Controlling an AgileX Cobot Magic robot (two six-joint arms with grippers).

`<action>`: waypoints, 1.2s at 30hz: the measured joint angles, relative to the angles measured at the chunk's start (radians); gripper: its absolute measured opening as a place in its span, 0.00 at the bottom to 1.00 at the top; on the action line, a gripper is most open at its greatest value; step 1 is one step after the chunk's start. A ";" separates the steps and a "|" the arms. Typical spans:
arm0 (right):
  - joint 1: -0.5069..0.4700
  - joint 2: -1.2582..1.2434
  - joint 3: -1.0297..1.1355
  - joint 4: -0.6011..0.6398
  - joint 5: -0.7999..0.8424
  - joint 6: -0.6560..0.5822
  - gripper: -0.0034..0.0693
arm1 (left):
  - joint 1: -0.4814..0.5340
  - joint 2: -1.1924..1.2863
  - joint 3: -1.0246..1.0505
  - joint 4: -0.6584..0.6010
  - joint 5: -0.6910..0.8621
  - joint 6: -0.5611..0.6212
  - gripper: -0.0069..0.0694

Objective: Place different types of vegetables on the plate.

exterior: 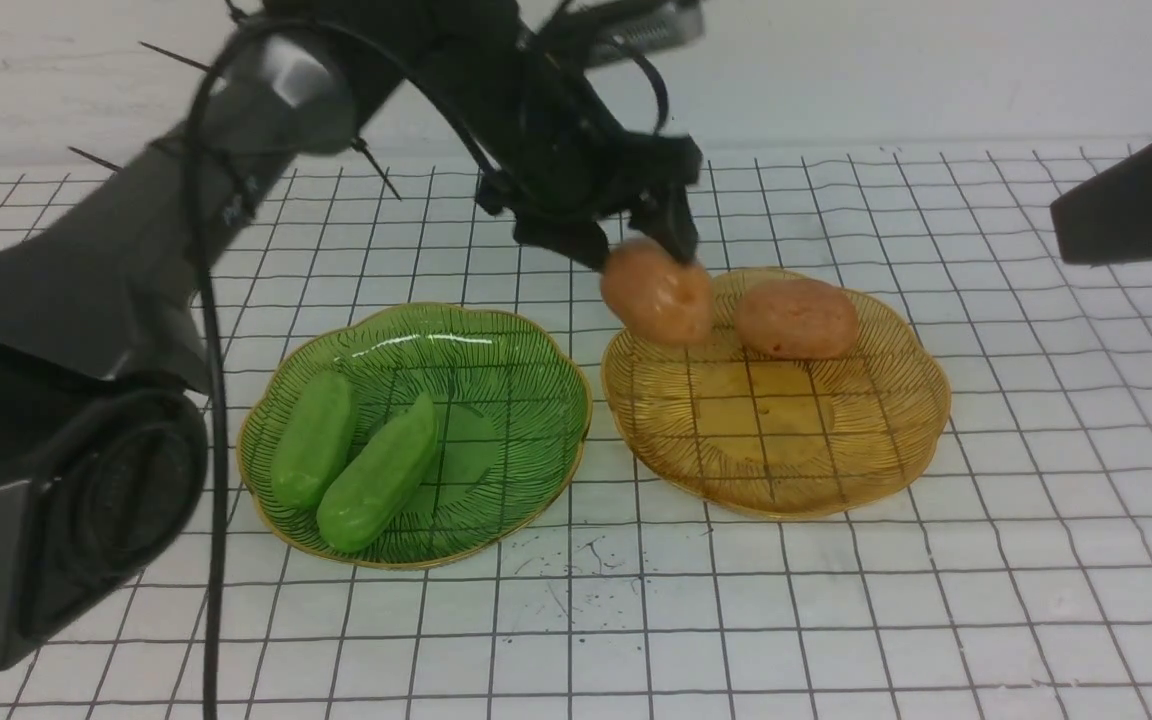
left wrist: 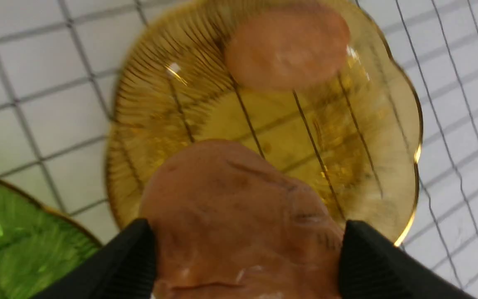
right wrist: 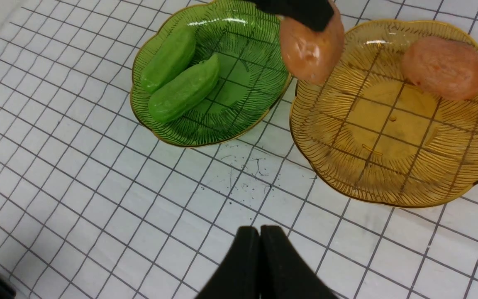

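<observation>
My left gripper is shut on an orange-brown potato and holds it in the air over the left rim of the amber plate. In the left wrist view the held potato sits between the black fingers. A second potato lies at the back of the amber plate. Two light-green cucumbers lie side by side in the left part of the green plate. My right gripper is shut and empty, above the bare mat in front of the plates.
The two plates stand side by side on a white mat with a black grid. The right arm hangs at the far right edge. A white wall runs behind the mat.
</observation>
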State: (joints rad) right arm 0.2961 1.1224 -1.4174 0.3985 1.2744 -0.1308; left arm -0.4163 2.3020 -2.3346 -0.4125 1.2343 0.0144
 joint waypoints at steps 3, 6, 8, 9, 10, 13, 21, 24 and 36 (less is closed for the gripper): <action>0.000 0.000 0.000 0.007 0.000 -0.001 0.03 | -0.026 0.032 0.000 -0.010 0.001 0.045 0.73; 0.000 0.000 0.000 0.008 0.000 -0.010 0.03 | -0.051 0.055 0.001 -0.011 -0.008 0.069 0.53; 0.000 0.000 0.000 0.004 0.000 -0.029 0.03 | -0.066 0.063 0.001 -0.008 -0.016 0.086 0.48; 0.000 0.000 0.000 -0.004 0.000 -0.041 0.03 | -0.082 0.064 0.001 0.008 -0.026 0.096 0.55; 0.000 0.000 0.000 -0.012 0.000 -0.046 0.03 | -0.087 0.064 0.001 0.013 -0.029 0.097 0.59; 0.000 -0.003 0.000 -0.034 0.000 -0.049 0.03 | -0.087 0.064 -0.002 0.030 -0.022 0.100 0.78; 0.000 -0.102 0.000 -0.111 -0.002 -0.037 0.03 | -0.036 -0.007 -0.061 0.085 0.003 0.100 0.56; 0.000 -0.213 0.023 -0.162 -0.092 -0.024 0.03 | -0.012 -0.102 -0.062 0.108 0.008 0.099 0.22; 0.000 -0.715 0.543 -0.313 -0.844 0.125 0.03 | -0.007 -0.582 0.214 0.215 0.022 0.106 0.08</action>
State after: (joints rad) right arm 0.2961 0.4076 -0.8746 0.0854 0.4305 -0.0061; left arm -0.4229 1.7201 -2.1203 -0.1974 1.2564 0.1201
